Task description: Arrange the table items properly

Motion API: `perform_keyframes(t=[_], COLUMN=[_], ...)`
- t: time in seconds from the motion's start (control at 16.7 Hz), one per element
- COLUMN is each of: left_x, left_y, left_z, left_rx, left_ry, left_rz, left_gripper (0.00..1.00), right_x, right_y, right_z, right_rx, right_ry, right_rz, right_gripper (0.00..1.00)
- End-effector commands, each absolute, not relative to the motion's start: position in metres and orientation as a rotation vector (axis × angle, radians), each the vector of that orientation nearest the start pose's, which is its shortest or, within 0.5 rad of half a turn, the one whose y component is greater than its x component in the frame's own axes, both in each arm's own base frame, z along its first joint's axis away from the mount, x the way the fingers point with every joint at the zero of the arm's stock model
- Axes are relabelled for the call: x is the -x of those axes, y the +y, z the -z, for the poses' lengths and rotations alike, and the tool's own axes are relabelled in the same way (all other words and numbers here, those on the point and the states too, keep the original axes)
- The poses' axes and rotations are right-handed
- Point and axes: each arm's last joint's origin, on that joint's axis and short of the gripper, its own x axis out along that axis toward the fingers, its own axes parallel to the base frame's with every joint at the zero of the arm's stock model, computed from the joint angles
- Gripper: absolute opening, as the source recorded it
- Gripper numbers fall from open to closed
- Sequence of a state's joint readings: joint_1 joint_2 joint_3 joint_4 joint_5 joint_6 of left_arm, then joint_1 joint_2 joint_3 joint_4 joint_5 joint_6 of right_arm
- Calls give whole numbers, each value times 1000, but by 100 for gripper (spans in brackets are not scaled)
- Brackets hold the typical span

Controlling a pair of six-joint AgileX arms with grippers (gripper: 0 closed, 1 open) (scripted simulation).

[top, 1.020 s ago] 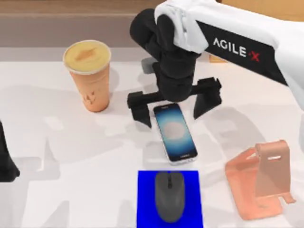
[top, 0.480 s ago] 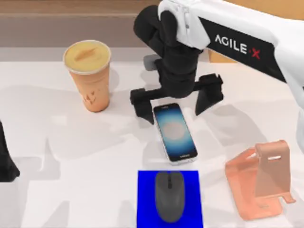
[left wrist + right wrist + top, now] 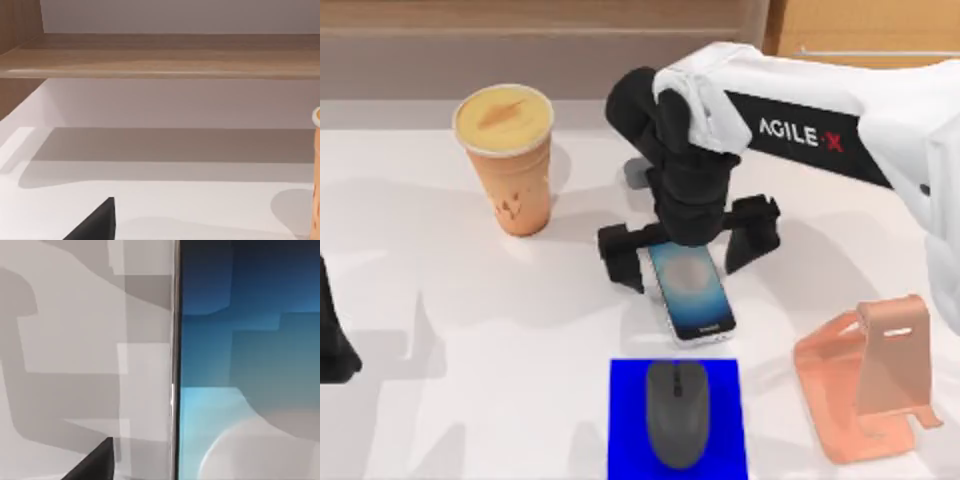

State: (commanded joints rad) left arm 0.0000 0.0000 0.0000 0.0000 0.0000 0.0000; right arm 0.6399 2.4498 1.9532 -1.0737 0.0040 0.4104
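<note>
**Right gripper poised over the phone, grasp not yet made**

The smartphone [image 3: 691, 287] lies flat on the white table [image 3: 470, 330], screen up and glowing blue, and everything else is best placed from it. Just toward the near edge from the phone sits the dark grey mouse [image 3: 677, 413], resting on the blue pad [image 3: 625, 400]; the pad's far edge almost meets the phone's near end. The salmon-pink stand [image 3: 875, 385] is off to the phone's right and nearer the front edge, well apart from it. The orange cup [image 3: 510, 160] stands upright to the phone's left and farther back.

The right gripper [image 3: 688, 250] hangs over the phone's far end, fingers spread wide, one to each long side of the phone and neither touching it as far as the top view tells. The right wrist view looks straight down at the phone's edge [image 3: 176, 360] and lit screen from close by.

The step in hand looks like the phone pick-up. The next move likely calls for a short further descent, keeping the fingers astride the phone's narrow width, then a squeeze on its long edges.

The left arm [image 3: 332, 340] is parked at the table's left edge, far left of the phone; whether its fingers are spread or closed I cannot tell.
</note>
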Motion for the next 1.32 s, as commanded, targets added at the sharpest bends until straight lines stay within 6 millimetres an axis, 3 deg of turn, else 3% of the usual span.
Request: perform_keyframes(t=[0.24, 1.02, 1.32], left_x=[-106, -106, -106], left_y=[-1, -1, -1], left_z=[-160, -160, -160], left_rx=[0, 0, 0], left_ry=[0, 0, 0], left_rz=[0, 0, 0], left_gripper=[100, 100, 100], right_x=[-376, -376, -376], right_y=[287, 287, 287], right_z=[-103, -103, -103], right_rx=[189, 189, 189], right_ry=[1563, 1563, 1563], right_rz=[-191, -191, -191], right_gripper=[100, 2, 0])
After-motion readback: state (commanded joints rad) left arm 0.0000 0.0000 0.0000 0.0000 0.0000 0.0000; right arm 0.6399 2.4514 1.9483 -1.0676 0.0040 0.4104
